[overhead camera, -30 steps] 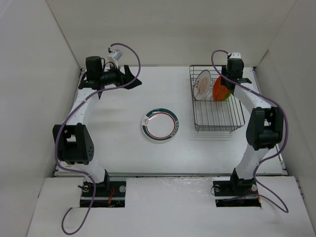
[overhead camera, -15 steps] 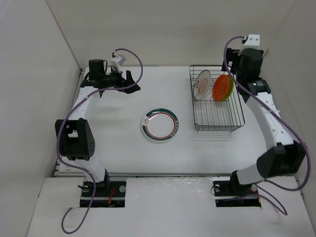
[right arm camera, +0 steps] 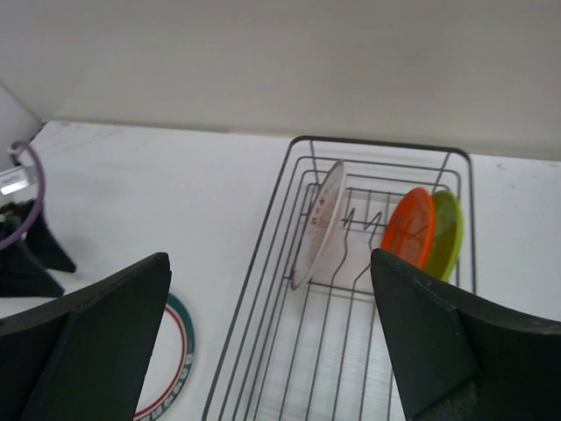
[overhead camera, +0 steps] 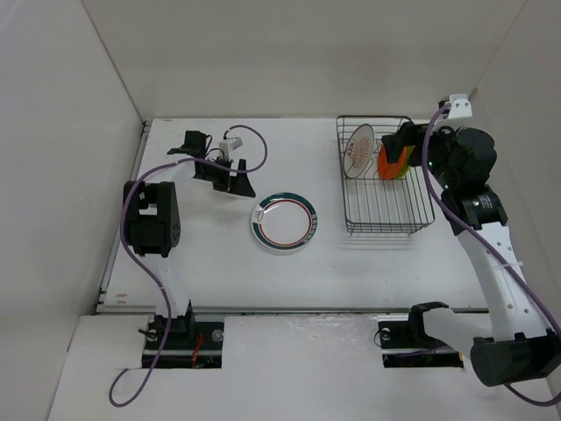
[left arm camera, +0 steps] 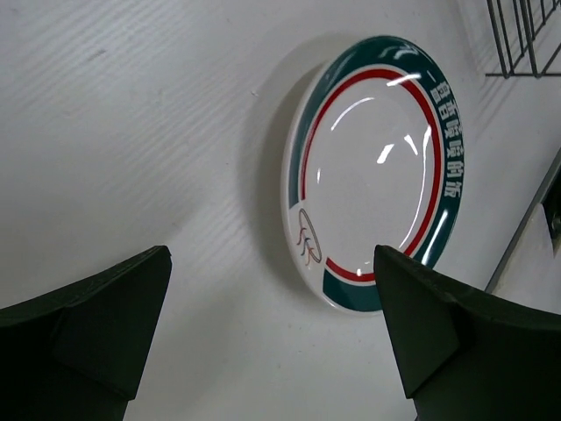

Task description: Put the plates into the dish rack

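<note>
The white plate with teal-and-red rim rings (overhead camera: pixel 284 220) (left arm camera: pixel 377 175) lies flat on the table's middle. My left gripper (overhead camera: pixel 233 180) (left arm camera: pixel 270 263) hovers just left of it, open, with nothing between its fingers. In the dish rack (overhead camera: pixel 386 206) (right arm camera: pixel 351 351), three plates stand on edge at the far end: the sunburst one (overhead camera: pixel 359 149) (right arm camera: pixel 317 226), the orange one (overhead camera: pixel 390 163) (right arm camera: pixel 410 230) and the lime green one (right arm camera: pixel 449 232) behind it. My right gripper (overhead camera: pixel 399 143) (right arm camera: pixel 270 259) is above the rack's far right, open and empty.
White walls close in the table on the left, back and right. The rack's near half holds no plate. The left arm's purple cable (overhead camera: pixel 250 140) loops over the far left of the table.
The right gripper opened, left the orange plate standing in the rack and rose. The left arm swung from the far left corner toward the teal-rimmed plate.
</note>
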`<state>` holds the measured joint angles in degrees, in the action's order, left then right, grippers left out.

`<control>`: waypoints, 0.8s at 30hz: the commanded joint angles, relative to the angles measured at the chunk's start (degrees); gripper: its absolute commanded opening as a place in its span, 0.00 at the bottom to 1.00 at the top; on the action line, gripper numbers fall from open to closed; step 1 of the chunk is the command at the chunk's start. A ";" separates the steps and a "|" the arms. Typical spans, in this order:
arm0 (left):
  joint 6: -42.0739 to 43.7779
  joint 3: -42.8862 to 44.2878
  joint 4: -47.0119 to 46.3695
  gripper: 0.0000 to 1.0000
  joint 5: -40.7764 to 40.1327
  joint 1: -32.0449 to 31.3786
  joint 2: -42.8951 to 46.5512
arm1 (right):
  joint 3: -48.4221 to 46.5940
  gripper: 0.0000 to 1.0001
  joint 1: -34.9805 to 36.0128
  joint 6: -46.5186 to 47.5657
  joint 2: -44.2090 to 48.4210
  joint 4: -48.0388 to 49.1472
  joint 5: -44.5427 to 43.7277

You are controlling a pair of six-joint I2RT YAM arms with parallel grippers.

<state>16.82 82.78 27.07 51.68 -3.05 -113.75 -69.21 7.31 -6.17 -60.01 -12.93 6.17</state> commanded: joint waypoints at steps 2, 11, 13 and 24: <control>3.92 -2.53 2.73 0.99 1.33 -3.45 0.29 | 0.30 1.00 0.86 -2.70 0.33 2.21 8.24; 2.26 -7.27 0.71 0.94 0.79 -6.53 -2.26 | 0.30 1.00 0.86 -2.70 4.98 -0.60 10.00; 1.73 -7.89 0.18 0.91 0.26 -6.53 -2.26 | 0.30 1.00 0.86 -2.70 5.87 -1.22 10.00; -0.12 -9.13 -1.85 0.61 -2.02 -8.20 -3.49 | -0.93 0.98 0.86 -2.70 9.38 -2.80 10.52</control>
<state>16.29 75.44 24.12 53.25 -10.57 -115.77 -68.47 7.60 -8.62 -51.51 -15.42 15.38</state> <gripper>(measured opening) 0.616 0.980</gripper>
